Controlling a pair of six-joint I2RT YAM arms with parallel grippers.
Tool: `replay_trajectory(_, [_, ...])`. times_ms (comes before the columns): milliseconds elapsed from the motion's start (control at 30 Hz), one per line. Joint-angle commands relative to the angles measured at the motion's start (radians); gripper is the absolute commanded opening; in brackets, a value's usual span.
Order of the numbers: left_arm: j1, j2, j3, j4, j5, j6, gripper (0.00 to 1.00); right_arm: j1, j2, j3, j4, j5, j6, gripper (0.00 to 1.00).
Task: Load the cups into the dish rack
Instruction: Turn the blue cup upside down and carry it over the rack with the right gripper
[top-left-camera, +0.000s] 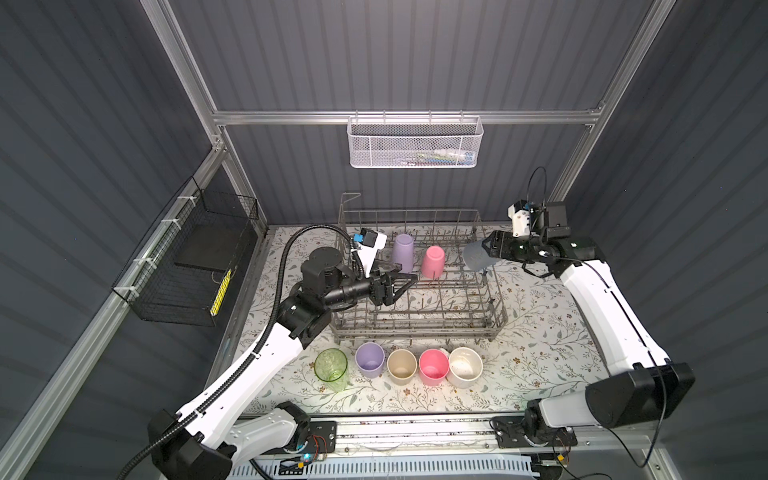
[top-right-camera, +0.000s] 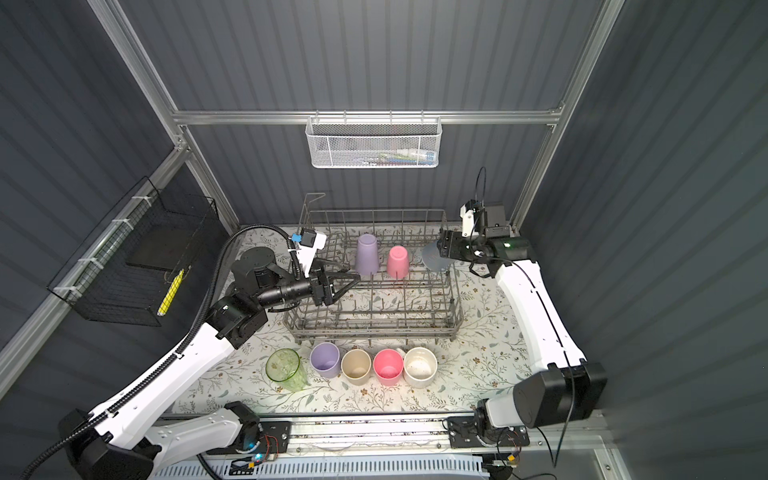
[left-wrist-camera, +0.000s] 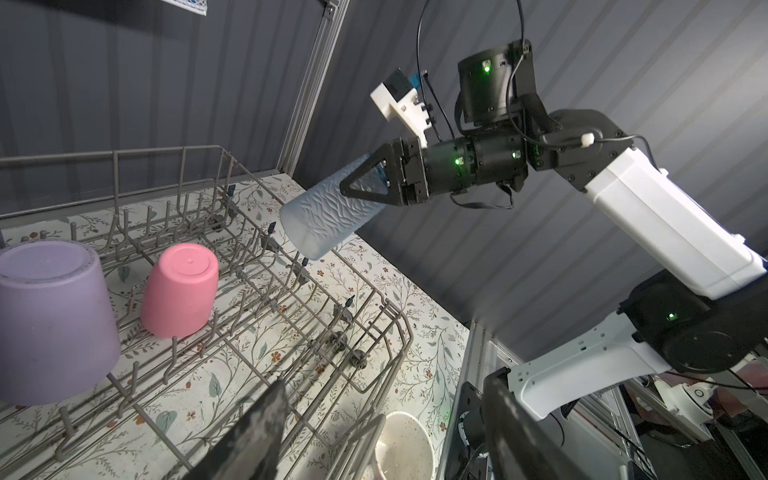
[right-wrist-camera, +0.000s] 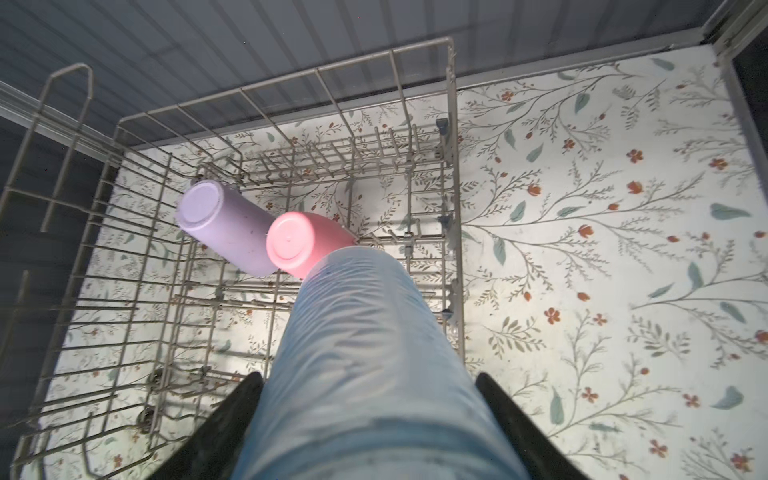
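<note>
The grey wire dish rack (top-left-camera: 415, 332) stands mid-table. Inside it, upside down on the far tines, are a lilac cup (top-left-camera: 403, 251) and a pink cup (top-left-camera: 433, 261). My right gripper (top-left-camera: 488, 249) is shut on a clear blue cup (right-wrist-camera: 365, 332), held tilted above the rack's far right corner, next to the pink cup. My left gripper (top-left-camera: 409, 282) hangs open and empty over the rack's left part, near the lilac cup. In front of the rack stand, upright in a row, a green cup (top-left-camera: 331, 368), a lilac cup (top-left-camera: 370, 359), a beige cup (top-left-camera: 401, 365), a pink cup (top-left-camera: 434, 366) and a wider cream cup (top-left-camera: 465, 366).
A white mesh basket (top-left-camera: 415, 143) hangs on the back wall. A black wire basket (top-left-camera: 187, 270) is fixed to the left wall. The arms' base rail (top-left-camera: 415, 432) runs along the table's front edge.
</note>
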Motion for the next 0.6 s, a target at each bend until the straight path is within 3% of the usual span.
replay_trajectory(0, [0.006, 0.015, 0.020, 0.017, 0.019, 0.030, 0.74, 0.016, 0.065, 0.066, -0.021, 0.088, -0.055, 0.16])
replay_trajectory(567, [0.006, 0.069, 0.023, 0.022, 0.047, 0.061, 0.74, 0.057, 0.309, 0.272, -0.045, 0.139, -0.077, 0.14])
